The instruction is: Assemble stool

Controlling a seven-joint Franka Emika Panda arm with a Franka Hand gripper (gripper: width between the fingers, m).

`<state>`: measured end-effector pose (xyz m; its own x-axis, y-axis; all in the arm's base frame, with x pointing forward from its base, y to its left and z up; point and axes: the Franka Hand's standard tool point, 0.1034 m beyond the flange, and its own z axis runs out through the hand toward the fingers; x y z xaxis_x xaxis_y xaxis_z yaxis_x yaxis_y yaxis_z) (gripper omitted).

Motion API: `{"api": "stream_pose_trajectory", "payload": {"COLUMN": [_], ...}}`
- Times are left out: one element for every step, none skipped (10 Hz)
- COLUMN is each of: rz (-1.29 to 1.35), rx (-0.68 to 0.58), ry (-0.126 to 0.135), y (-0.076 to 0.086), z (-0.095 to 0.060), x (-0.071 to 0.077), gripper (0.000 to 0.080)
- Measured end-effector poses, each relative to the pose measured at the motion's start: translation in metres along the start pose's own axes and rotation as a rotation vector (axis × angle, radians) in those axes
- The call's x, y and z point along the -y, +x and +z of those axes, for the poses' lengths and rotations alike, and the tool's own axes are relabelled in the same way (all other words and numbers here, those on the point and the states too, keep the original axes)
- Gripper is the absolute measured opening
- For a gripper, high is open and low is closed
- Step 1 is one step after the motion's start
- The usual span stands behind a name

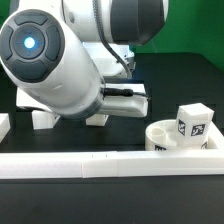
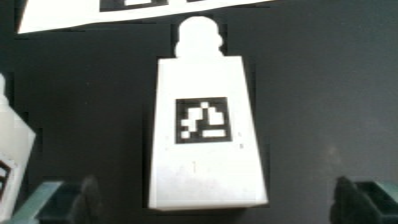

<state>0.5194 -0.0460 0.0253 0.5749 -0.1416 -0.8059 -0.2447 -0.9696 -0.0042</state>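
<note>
A robot's gripper (image 2: 210, 200) hangs wide open and empty over a white stool leg (image 2: 205, 120) that lies flat on the black table (image 2: 320, 100), tag face up, its peg end pointing toward the marker board (image 2: 107, 12). One finger (image 2: 50, 200) stands on each side of the leg's blunt end, and neither touches it. The step in hand looks like picking up this leg. A clean pickup calls for a straight descent with the leg centred between the fingers, closing on the flat long sides rather than the narrow peg, so the piece does not twist as it lifts. Room is fair on one side, where bare table shows; on the other, a white part (image 2: 11, 140) lies near and could be nudged. In the exterior view the round seat (image 1: 160, 143) sits toward the right, just beyond the long rail (image 1: 60, 165), with a second tagged leg (image 1: 192, 122) at it. The arm's bulk hides the gripper there.
</note>
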Motion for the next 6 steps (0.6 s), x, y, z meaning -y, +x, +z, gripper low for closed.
{"api": "stream_pose_trajectory", "payload": {"rz": [-0.004, 0.001, 0.005, 0.005, 0.004, 0.005], "rx": [-0.005, 0.005, 0.019, 0.026, 0.021, 0.047], "ry": [0.009, 0.008, 0.006, 0.005, 0.004, 0.004], "y": [0.003, 0.002, -0.001, 0.0, 0.001, 0.0], "z": [0.005, 0.011, 0.017, 0.02, 0.02, 0.022], "x": [-0.001, -0.002, -0.001, -0.001, -0.001, -0.002], "gripper": [0.0649, 0.0649, 0.0649, 0.0649, 0.0649, 0.0649]}}
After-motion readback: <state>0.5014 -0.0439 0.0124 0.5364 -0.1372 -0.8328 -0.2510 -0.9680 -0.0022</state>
